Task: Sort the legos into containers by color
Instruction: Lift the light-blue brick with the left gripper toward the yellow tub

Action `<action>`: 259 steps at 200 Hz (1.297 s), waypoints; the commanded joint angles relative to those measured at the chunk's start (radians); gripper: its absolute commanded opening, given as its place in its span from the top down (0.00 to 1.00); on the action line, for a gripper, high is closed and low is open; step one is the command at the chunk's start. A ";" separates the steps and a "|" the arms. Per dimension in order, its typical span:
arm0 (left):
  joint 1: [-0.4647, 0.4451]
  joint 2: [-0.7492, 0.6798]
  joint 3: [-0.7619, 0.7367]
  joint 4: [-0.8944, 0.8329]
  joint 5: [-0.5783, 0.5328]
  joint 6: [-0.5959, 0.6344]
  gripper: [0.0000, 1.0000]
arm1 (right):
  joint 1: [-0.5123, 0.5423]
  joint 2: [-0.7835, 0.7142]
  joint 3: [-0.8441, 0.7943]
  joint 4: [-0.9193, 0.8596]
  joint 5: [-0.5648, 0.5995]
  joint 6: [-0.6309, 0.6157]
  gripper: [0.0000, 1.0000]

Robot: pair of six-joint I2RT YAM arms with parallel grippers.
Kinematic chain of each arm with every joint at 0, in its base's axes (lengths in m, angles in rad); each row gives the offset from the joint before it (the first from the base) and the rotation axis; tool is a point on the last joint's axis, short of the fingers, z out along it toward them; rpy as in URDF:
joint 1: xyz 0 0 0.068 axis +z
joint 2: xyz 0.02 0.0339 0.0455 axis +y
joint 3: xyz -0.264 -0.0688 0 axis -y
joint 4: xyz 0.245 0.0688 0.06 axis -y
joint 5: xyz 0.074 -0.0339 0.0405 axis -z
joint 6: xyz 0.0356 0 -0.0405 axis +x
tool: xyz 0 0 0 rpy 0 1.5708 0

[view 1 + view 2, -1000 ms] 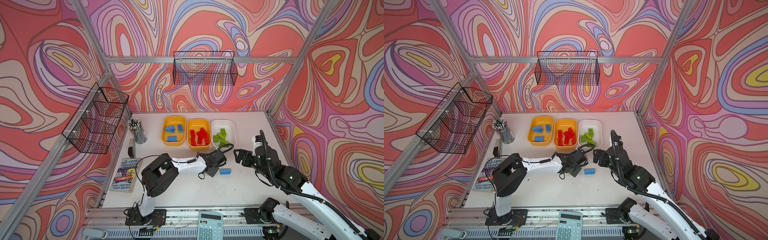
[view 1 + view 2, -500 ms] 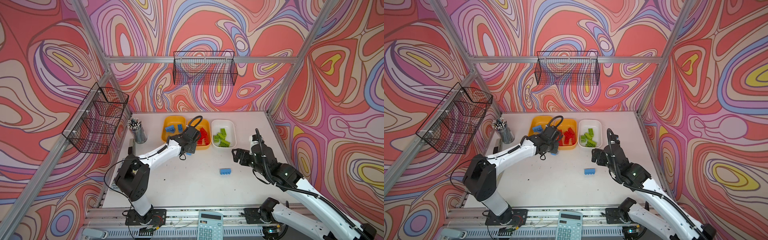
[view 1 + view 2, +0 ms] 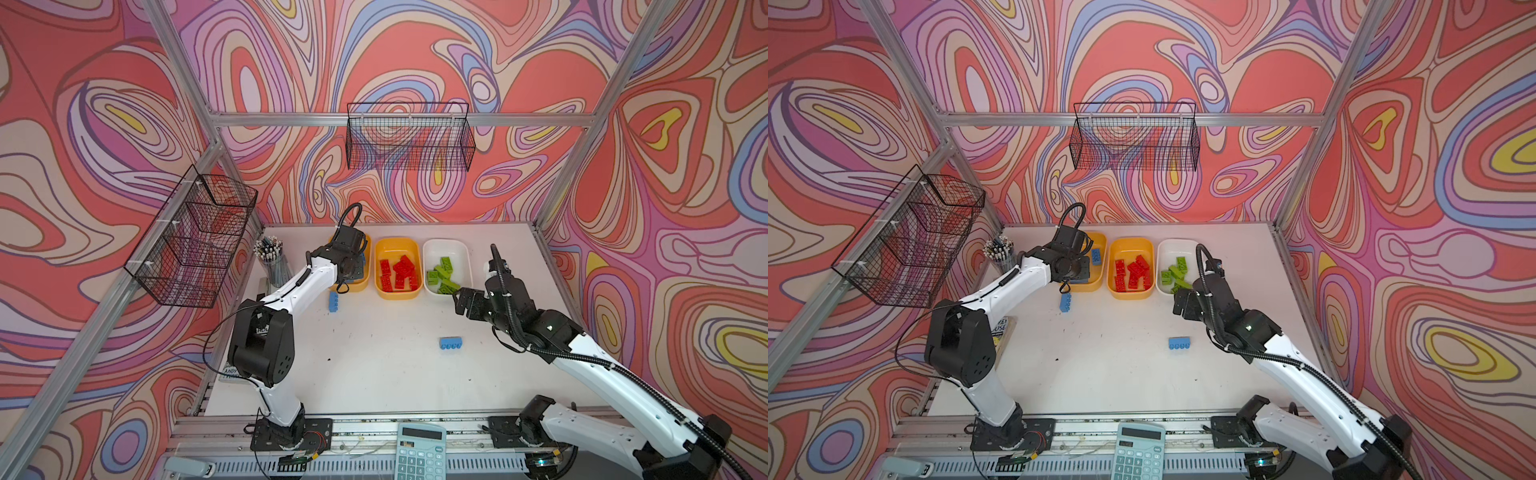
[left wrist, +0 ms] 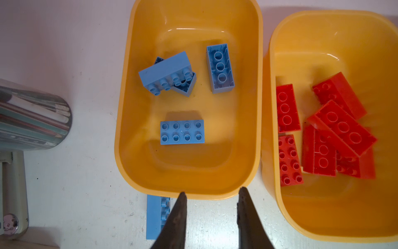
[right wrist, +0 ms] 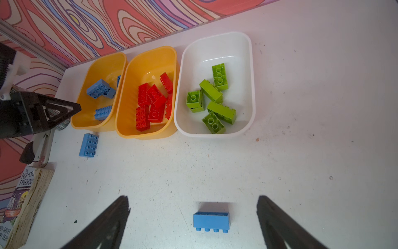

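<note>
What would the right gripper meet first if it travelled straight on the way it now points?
Probably the blue brick lying on its side on the table, framed between the right gripper's open jaws; depth is unclear.

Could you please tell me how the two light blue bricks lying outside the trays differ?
The tray-side light blue studded brick runs front to back, right by the front rim of the left yellow-orange tray. The mid-table light blue studded brick runs crosswise, studs facing the front edge of the white table, far from every tray. Both are same-shaped and unsorted.
</note>
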 commanded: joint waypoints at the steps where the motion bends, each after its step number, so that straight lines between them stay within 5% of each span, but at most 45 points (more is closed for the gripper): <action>1: 0.000 -0.048 -0.101 -0.020 -0.037 -0.040 0.67 | 0.002 0.027 0.027 0.025 0.002 -0.021 0.02; 37: 0.017 -0.200 -0.349 0.078 -0.136 -0.063 0.41 | 0.002 0.059 0.013 0.056 -0.021 -0.036 0.02; 155: 0.124 -0.023 -0.343 0.180 0.003 -0.069 0.44 | 0.001 0.021 0.002 0.032 -0.018 -0.019 0.02; 207: 0.150 0.045 -0.296 0.166 0.047 -0.065 0.63 | 0.002 0.026 0.008 0.032 -0.014 -0.016 0.02; 259: 0.154 0.075 -0.262 0.102 0.052 -0.063 0.95 | 0.002 0.032 0.007 0.037 -0.017 -0.018 0.02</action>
